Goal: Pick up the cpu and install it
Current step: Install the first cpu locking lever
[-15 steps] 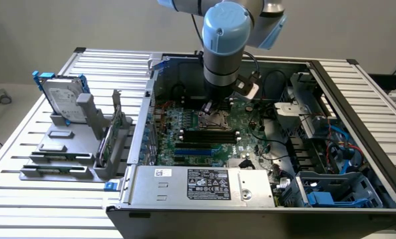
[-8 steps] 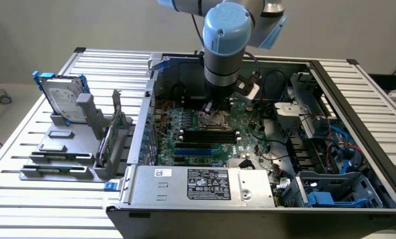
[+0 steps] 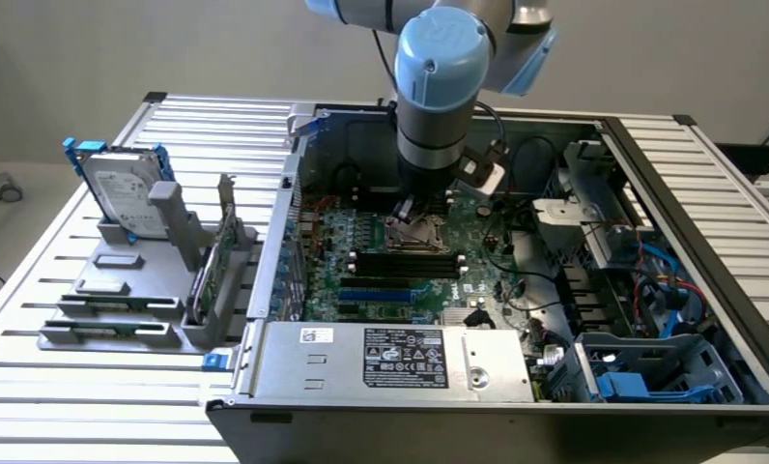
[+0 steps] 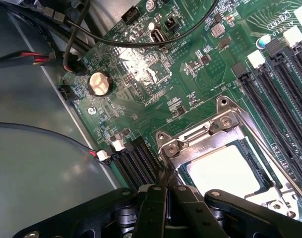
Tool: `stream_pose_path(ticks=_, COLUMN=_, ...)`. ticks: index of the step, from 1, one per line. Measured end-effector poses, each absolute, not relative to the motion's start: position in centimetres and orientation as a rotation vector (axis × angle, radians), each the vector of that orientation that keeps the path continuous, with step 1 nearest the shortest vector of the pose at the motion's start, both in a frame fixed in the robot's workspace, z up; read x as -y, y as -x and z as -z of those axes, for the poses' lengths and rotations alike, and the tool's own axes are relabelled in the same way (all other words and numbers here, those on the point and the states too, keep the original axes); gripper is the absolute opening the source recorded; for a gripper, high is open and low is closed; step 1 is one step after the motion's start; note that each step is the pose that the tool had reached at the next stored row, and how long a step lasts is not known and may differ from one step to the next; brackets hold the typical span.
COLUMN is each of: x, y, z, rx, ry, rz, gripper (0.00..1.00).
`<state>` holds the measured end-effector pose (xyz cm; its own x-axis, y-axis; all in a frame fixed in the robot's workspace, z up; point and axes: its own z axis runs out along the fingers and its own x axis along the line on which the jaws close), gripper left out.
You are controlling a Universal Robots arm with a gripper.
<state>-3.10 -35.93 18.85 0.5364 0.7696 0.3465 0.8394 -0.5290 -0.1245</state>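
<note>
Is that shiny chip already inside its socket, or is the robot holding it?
In. The cpu lies flat inside the socket frame on the motherboard. The gripper above it is shut, holding nothing.

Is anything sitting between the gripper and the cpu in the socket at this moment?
Nothing visible does. The shut gripper hangs right above the socket, beside its metal frame, and the cpu lies bare inside that frame with its shiny top uncovered.
</note>
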Motion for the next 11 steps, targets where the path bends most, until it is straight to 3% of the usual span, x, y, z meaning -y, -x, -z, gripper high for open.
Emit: stream_pose_path(ticks=11, x=35.92, y=3.04, z=-19.03, rx=1.339, ry=2.494, rz=0.367, gripper=0.11)
